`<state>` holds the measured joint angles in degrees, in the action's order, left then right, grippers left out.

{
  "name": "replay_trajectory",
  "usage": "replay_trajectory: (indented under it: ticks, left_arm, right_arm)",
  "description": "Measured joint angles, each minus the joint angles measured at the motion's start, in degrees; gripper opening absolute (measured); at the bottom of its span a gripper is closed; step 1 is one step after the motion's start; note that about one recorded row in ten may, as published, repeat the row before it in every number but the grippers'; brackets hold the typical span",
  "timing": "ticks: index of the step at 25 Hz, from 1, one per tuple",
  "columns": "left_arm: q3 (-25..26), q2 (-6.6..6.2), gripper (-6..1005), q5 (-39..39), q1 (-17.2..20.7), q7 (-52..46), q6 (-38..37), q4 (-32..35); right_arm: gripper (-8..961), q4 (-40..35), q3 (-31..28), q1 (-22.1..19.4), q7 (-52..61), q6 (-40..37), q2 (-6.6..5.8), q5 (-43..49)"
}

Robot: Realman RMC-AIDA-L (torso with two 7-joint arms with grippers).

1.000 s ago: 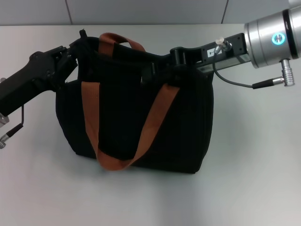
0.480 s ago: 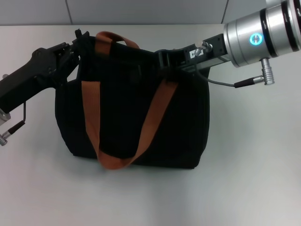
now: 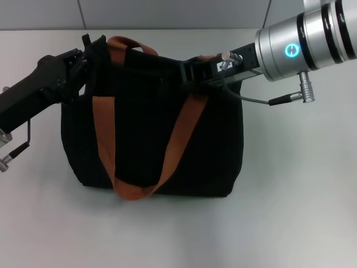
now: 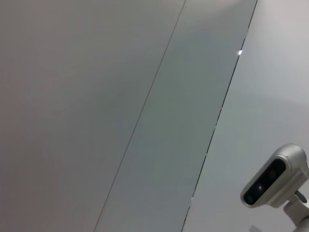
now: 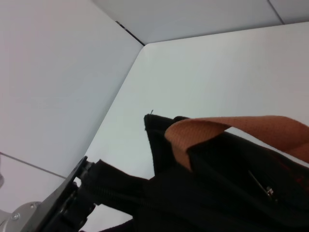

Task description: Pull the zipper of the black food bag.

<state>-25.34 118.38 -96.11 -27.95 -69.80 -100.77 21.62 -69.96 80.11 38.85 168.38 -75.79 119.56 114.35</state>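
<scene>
Black food bag braced at one top corner, zip end worked.
Left gripper is clenched on the corner as anchor; right gripper sits at the zipper track, fingers' state cannot be told.

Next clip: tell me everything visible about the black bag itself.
The black bag is a large boxy tote of dark fabric, standing upright on the white table. Two rust-orange webbing handles: the near handle droops in a loop down its front, the far handle arches over the top. A small silver zipper pull shows in the right wrist view. The left tool is at its upper left corner; the right tool is at its top edge near the right side.
</scene>
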Motion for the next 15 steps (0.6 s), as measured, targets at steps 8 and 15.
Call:
replay_trajectory:
  ticks: [8, 15]
  left_arm:
    - [0.35, -0.06, 172, 0.00, 0.22, -0.09, -0.43, 0.00]
    - [0.47, -0.16, 174, 0.82, 0.59, -0.16, -0.31, 0.21]
  right_arm:
    - [16, -1.78, -0.43, -0.31, 0.72, -0.91, 0.06, 2.35]
    - [-2, -3.88, -1.29, -0.46, 1.28, -2.89, 0.06, 5.11]
